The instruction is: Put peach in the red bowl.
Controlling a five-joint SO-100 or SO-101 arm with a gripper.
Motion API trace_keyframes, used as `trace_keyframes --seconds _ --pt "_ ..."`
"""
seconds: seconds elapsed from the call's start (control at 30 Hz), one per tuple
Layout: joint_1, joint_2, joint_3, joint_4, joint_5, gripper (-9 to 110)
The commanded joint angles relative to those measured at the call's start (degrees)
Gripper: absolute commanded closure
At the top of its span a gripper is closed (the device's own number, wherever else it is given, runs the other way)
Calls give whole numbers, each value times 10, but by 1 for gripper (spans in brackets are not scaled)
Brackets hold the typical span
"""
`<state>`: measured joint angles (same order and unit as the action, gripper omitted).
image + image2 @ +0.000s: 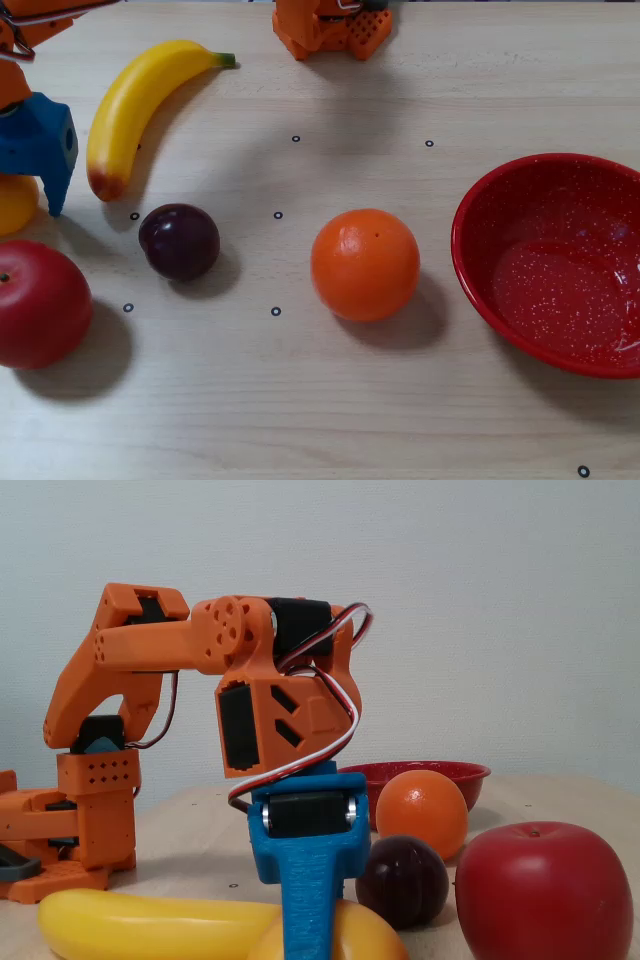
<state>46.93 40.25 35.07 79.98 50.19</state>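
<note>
Your gripper (35, 190) sits at the far left edge of a fixed view, blue fingers pointing down at the peach (15, 203). Only a yellow sliver of the peach shows there, tucked under the blue finger, just above the red apple (40, 303). In a fixed view from table level the blue finger (310, 890) comes straight down across the front of the peach (355, 938), touching or nearly touching it; the peach rests on the table (300, 400) at the frame bottom, beside the banana (150, 925). You can't tell how far the jaws are spread: only one blue finger reads clearly in either view, the other is hidden or cut off. Whether the peach is actually gripped is also unclear.

The red bowl (480, 250) is on the far right of the top-down view, empty inside apart from its white speckles, well apart from the gripper. Between them, left to right: a dark plum (180, 241), then the orange (365, 264), which sits near the bowl's rim without touching it. The banana (140, 105) lies diagonally in the upper left, its lower tip close to the blue gripper. The arm's orange base (330, 30) is at the top centre.
</note>
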Motion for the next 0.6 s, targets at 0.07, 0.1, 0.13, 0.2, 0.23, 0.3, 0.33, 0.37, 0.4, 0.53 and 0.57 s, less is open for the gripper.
trace_keyframes --seconds 0.07,0.1,0.13,0.2,0.23,0.3,0.33,0.37,0.4,0.53,0.57 --pt "-20 37 -11 -13 -10 52" --pt "-20 37 -11 -12 -10 52" --pt "-20 37 -11 -12 -10 52" --pt "-19 37 -11 -13 -10 52" --pt "-19 37 -11 -15 -10 52" --pt "-19 37 -8 -17 -10 52" --pt "-19 37 -6 -17 -10 52" --pt "-19 37 -5 -18 -10 52" --pt "-19 37 -5 -18 -10 52" --pt "-18 38 -5 -20 -11 54" --pt "-18 38 -5 -21 -11 55"
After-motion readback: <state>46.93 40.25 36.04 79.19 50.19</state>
